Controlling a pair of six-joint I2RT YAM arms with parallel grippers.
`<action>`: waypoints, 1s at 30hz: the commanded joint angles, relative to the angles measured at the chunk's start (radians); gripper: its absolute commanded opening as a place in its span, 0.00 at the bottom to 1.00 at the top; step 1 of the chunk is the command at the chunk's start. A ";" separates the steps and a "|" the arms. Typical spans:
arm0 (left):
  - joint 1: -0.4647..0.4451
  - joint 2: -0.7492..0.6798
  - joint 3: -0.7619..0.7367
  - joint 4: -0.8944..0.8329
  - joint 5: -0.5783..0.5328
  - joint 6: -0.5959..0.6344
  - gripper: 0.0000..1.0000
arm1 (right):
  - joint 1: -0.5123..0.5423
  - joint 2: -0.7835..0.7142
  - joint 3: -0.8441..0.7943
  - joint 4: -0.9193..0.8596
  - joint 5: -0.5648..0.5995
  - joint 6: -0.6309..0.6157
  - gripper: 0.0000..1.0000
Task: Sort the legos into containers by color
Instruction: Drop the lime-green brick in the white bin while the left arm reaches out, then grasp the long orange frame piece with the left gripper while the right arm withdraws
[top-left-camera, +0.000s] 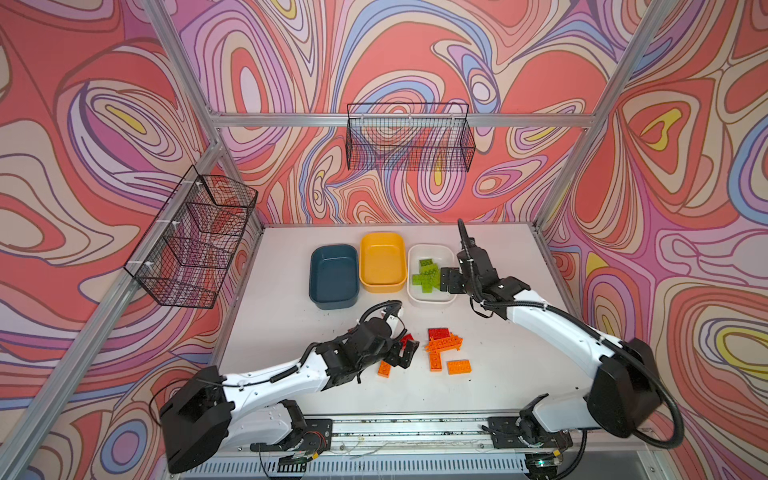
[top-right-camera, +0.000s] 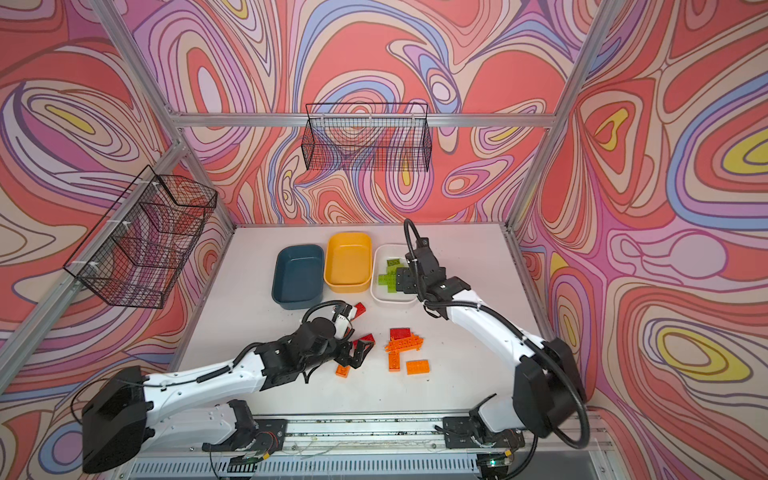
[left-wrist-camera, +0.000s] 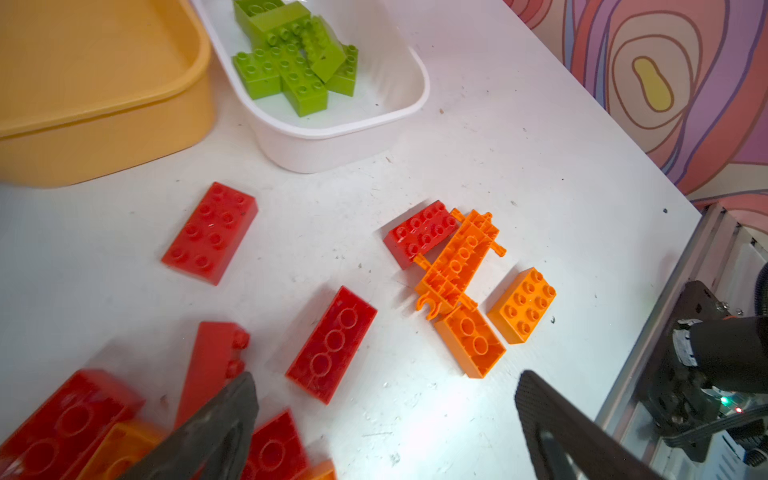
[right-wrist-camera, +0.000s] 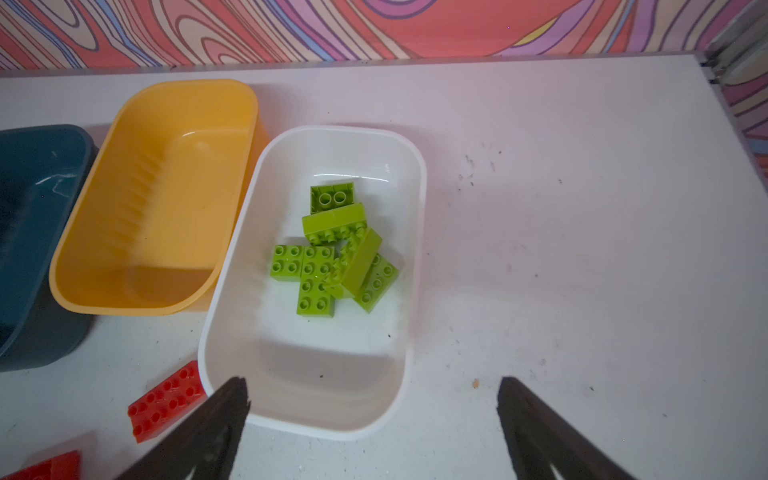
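Observation:
Three trays stand in a row at the back: dark teal, yellow and white. Several lime green legos lie in the white tray; the teal and yellow trays hold nothing. My right gripper hangs open and empty over that tray's near end. Red legos and orange legos are scattered mid-table. My left gripper is open low among the red ones, with bare table between its fingers.
Black wire baskets hang on the left wall and the back wall. An orange brick and a red one lie between the arms. The table's right edge and frame rail run well away from the orange legos.

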 joint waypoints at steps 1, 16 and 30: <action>-0.039 0.108 0.086 0.040 0.052 0.048 0.99 | -0.027 -0.086 -0.109 -0.072 0.038 0.047 0.98; -0.090 0.541 0.439 -0.146 0.051 0.277 0.78 | -0.122 -0.372 -0.223 -0.148 -0.156 0.124 0.98; -0.090 0.668 0.526 -0.216 0.002 0.312 0.63 | -0.122 -0.421 -0.235 -0.182 -0.137 0.125 0.98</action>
